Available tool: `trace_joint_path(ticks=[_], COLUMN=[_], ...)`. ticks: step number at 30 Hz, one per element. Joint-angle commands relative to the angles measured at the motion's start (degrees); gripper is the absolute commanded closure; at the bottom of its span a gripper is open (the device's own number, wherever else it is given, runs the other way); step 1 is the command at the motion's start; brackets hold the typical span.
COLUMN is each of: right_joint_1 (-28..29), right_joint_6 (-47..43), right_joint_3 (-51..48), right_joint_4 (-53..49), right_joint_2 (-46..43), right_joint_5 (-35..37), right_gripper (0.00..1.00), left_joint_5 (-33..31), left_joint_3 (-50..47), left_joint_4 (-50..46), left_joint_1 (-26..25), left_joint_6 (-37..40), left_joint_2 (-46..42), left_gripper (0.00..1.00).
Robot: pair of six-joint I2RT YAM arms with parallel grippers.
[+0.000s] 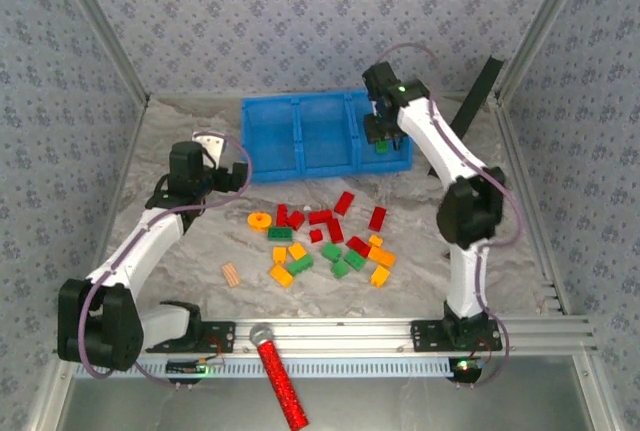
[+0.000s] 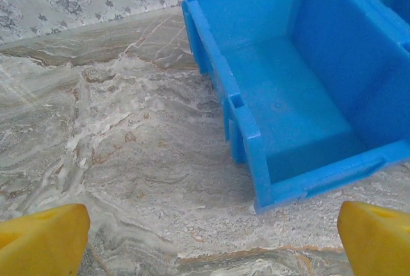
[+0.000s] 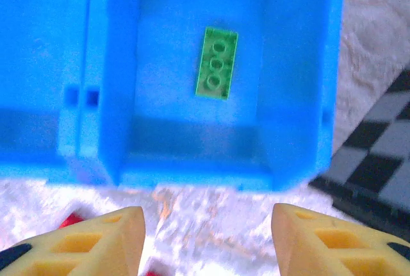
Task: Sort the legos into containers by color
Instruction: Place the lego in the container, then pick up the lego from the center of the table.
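Legos (image 1: 330, 241) scattered loose on marbled worktop (image 1: 320, 301) just in front of bright blue three-compartment tray (image 1: 300, 173): small studded bricks in red, green and yellow-orange, plus one round yellow piece (image 1: 258, 219). Single green brick (image 3: 216, 63) lying flat, studs up, in tray's right-hand compartment. Right gripper (image 3: 208, 237) above tray's near right edge, fingers apart, nothing between. Left gripper (image 2: 211, 237) just short of tray's near left corner, spread wide, holding nothing.

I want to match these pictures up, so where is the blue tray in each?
Top external: blue tray just above the centre.
Left wrist: tray at upper right, its empty left compartment nearest.
Right wrist: tray across the top, a green brick in its right compartment.
Shared landmark: the marbled tabletop around it.
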Motion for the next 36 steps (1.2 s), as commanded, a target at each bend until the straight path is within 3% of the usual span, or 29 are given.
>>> trace_joint_path(ticks=[1, 5, 10, 25, 29, 32, 36], right_joint_1=[0.47, 3.0, 5.68, 7.03, 7.19, 7.14, 7.21], right_joint_6=[12.05, 20.92, 25.76, 24.77, 24.2, 23.0, 19.34], right_joint_3=[-14.49, -32.74, -44.36, -44.31, -44.01, -43.16, -39.83], right_joint_4=[4.46, 13.79, 20.2, 26.63, 27.14, 26.67, 23.45], right_joint_2=[-8.75, -17.5, -19.44, -6.09, -4.63, -3.96, -4.24], right_joint_5=[-2.35, -7.53, -9.09, -9.71, -10.13, -10.03, -9.11], right_gripper=[0.43, 0.43, 0.42, 0.43, 0.52, 0.67, 0.79], left_joint_5=[-0.71, -0.44, 0.82, 0.62, -3.38, -4.31, -4.5], left_joint_3=[0.15, 1.42, 1.92, 2.81, 5.07, 5.54, 3.86], left_joint_4=[2.2, -0.18, -0.86, -2.68, -5.05, -6.42, -3.83], left_joint_1=[-0.34, -0.38, -0.55, -2.66, -2.69, -2.71, -2.67], left_joint_6=[-3.48, -3.77, -3.77, -3.64, -5.07, -5.54, -7.03], left_joint_2=[-1.8, -2.76, -3.4, -3.98, -2.26, -1.91, -3.51], left_gripper=[0.01, 0.01, 0.01, 0.01, 0.01, 0.01, 0.01])
